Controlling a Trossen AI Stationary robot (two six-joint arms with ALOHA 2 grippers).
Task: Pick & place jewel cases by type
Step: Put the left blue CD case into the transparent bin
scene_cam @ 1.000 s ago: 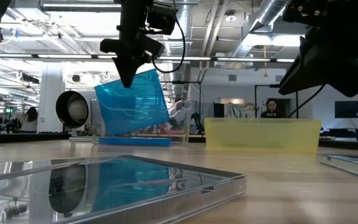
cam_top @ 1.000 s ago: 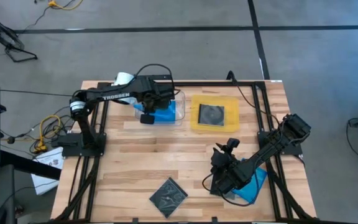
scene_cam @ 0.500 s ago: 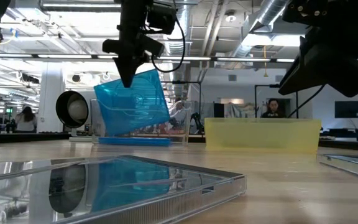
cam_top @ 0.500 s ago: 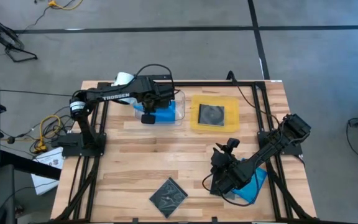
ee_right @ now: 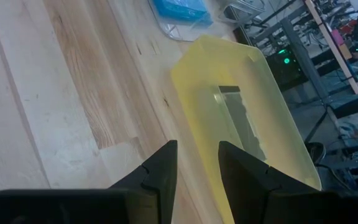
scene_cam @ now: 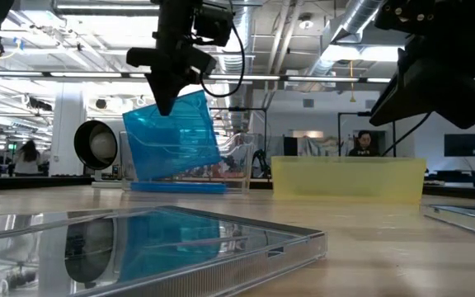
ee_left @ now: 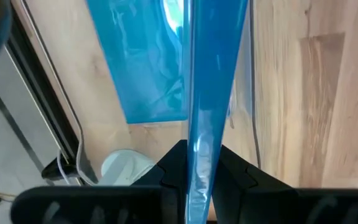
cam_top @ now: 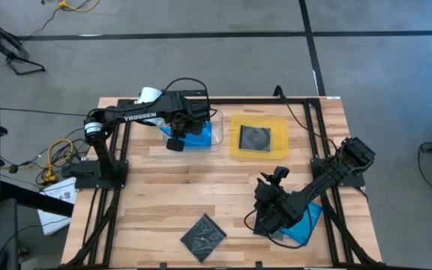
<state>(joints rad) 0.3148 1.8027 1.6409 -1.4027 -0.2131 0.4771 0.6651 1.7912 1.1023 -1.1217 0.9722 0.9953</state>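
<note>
Left gripper (scene_cam: 167, 103) pinches a tilted blue jewel case (scene_cam: 171, 136) over the clear tray (cam_top: 214, 135) (right gripper (cam_top: 262, 178), empty and slightly parted, waits well above the table).

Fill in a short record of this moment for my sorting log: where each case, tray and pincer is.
left pincer: shut on a blue case, held tilted above the clear tray
clear tray: another blue case lies flat inside
yellow tray: holds one grey case with a dark disc
right pincer: empty, fingers slightly apart, over the table's near right part
loose on table: one grey case near the front edge; one blue case under the right arm
</note>
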